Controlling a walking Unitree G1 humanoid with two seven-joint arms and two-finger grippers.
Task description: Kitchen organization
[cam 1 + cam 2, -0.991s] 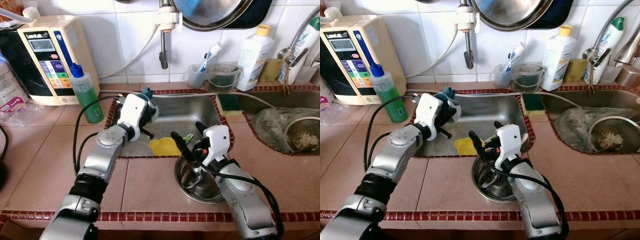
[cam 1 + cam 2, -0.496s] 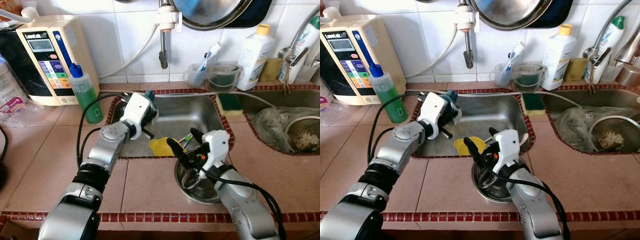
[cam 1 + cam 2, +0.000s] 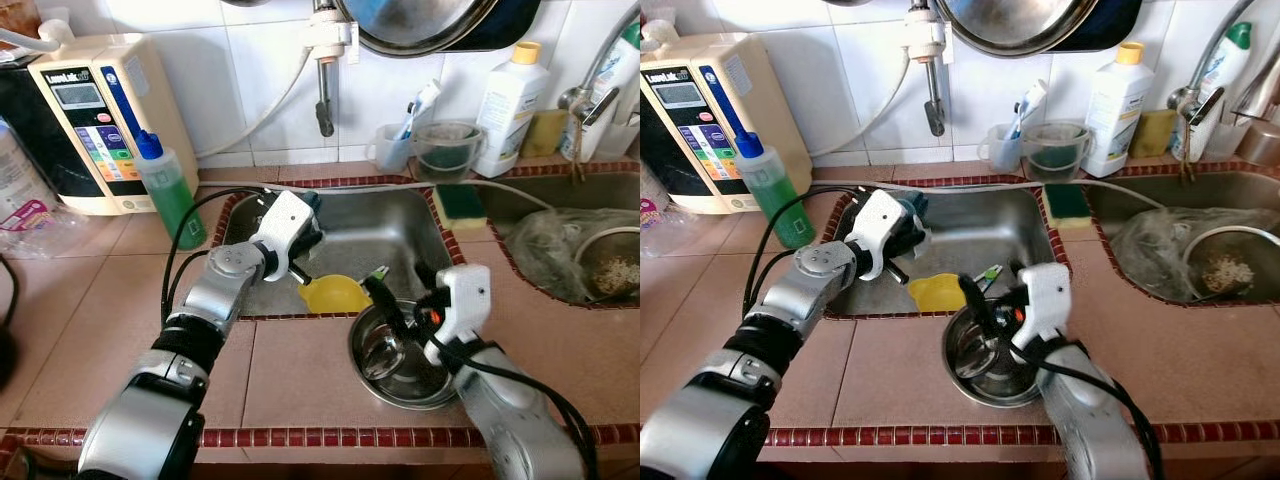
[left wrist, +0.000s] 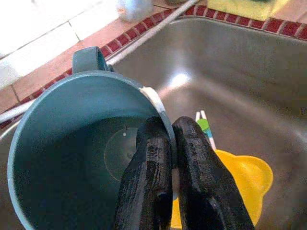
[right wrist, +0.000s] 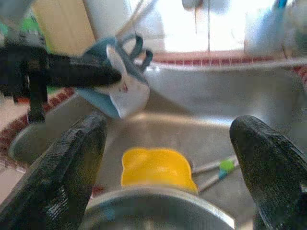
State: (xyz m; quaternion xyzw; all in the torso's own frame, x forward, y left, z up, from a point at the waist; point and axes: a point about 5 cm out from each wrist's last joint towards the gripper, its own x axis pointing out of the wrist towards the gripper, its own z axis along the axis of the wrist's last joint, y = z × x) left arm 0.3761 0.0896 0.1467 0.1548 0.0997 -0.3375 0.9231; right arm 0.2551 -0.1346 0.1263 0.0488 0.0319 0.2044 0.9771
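At centre frame, the left claw (image 4: pixel 165 158) pinches the rim of a teal mug (image 4: pixel 72 143) over the steel sink (image 3: pixel 385 225) — fingers narrow, one inside the wall, one outside. Lower right, the right claw (image 3: pixel 405 300) spreads wide above a metal bowl (image 3: pixel 400 370) on the tiled desk (image 3: pixel 300 370). A yellow cup (image 3: pixel 332 293) lies in the sink between them — beside a pair of chopsticks.
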